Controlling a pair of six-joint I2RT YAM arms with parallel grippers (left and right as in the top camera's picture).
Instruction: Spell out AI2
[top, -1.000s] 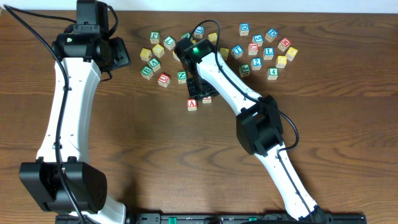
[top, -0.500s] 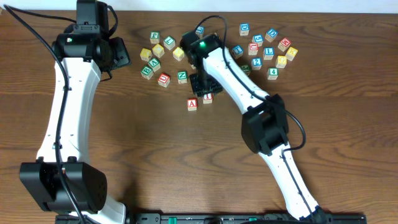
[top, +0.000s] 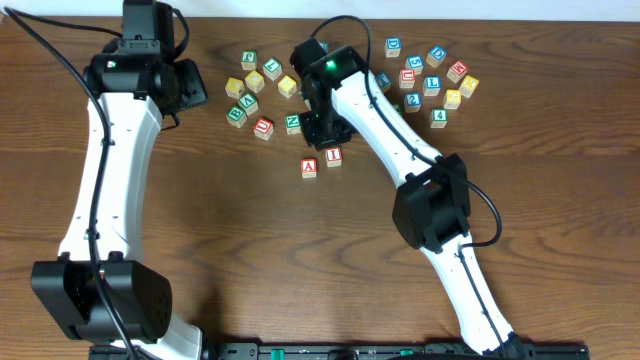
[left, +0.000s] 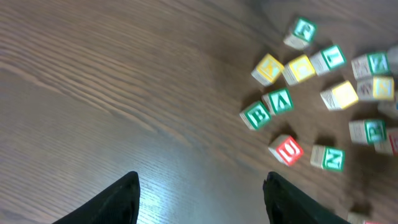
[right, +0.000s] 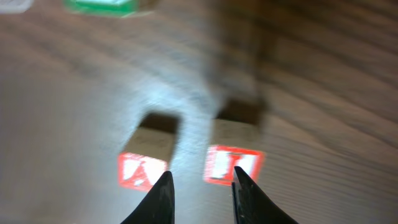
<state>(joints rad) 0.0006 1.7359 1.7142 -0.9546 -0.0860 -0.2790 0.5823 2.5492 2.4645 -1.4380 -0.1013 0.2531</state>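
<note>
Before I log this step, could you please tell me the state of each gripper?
Left gripper: open, empty.
Right gripper: narrowly open, holding nothing.

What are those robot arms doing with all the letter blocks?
They are spelling AI2 with wooden cubes. The red A cube and the red I cube sit side by side on the table, apart from the rest. The right gripper hovers close above them, holding nothing. The blue 2 cube lies among the loose cubes further back, not yet picked. The left gripper hangs open over bare wood, empty.
</note>
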